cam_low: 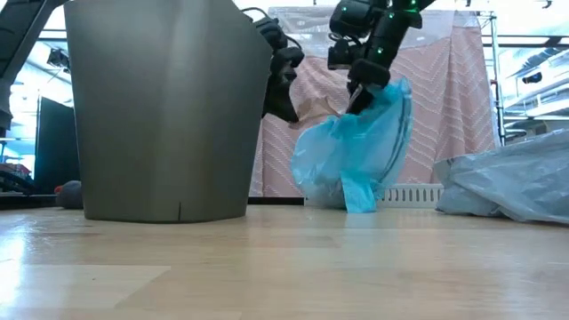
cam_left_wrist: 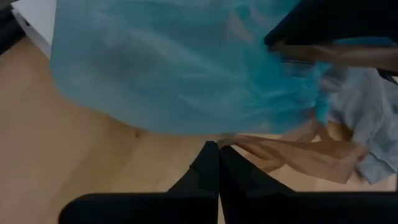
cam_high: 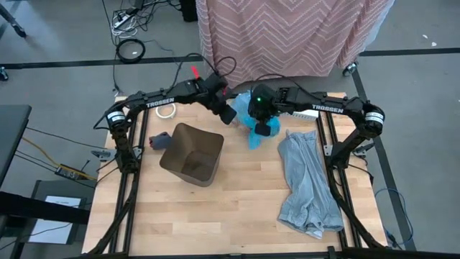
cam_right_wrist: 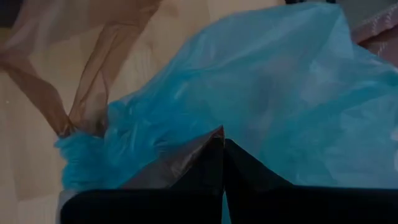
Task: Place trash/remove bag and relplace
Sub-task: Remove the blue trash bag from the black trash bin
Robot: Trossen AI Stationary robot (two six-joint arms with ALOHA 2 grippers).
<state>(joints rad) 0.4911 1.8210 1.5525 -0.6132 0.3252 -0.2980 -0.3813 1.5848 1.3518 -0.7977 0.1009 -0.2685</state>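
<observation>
Upper centre: right gripper (cam_high: 263, 129) clenched on blue bag (cam_high: 253, 137), hanging below. Left gripper (cam_high: 228, 115) clenched on the bag's brown strip, beside bin (cam_high: 190, 153).

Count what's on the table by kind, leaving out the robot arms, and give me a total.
Trash bins: 1, the grey-brown bin
Blue plastic bags: 1, the blue bag, held by the right gripper
Grey bags lying flat: 1, the grey bag
White tape rings: 1, the tape ring
Small dark lumps: 1, the dark lump
White slotted boxes: 1, the slotted box
Total: 6

Thin glossy blue plastic bag (cam_low: 356, 156); matt grey bin (cam_high: 191, 154), probably plastic; wood table (cam_high: 237, 201).
</observation>
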